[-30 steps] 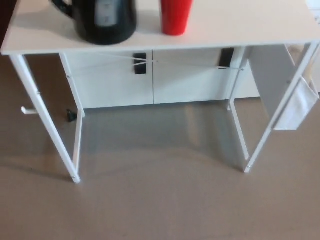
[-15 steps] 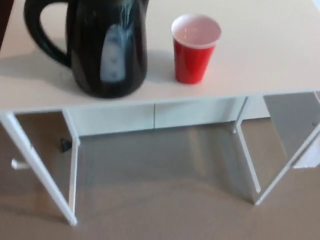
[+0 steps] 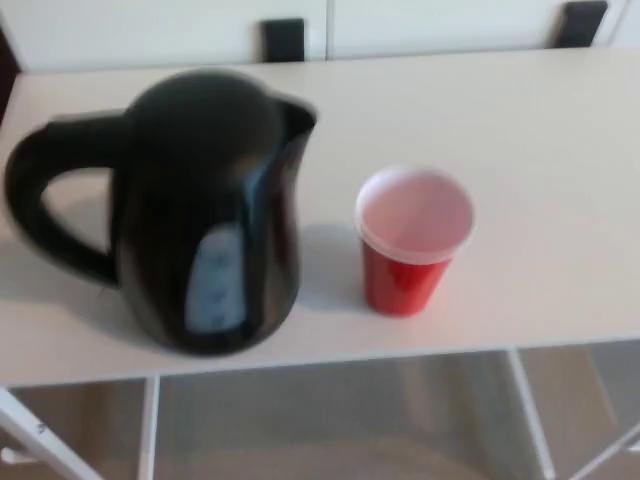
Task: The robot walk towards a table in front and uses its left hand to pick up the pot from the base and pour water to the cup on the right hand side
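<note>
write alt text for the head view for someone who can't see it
A black electric kettle stands upright on a white table, its handle toward picture left and its spout toward a red cup with a white inside, which stands apart just to its right. Neither robot hand is in view.

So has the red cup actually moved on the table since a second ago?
No. The red cup sits right of the kettle, near the table's front edge, as before. The whole picture shifted, so the camera moved.
</note>
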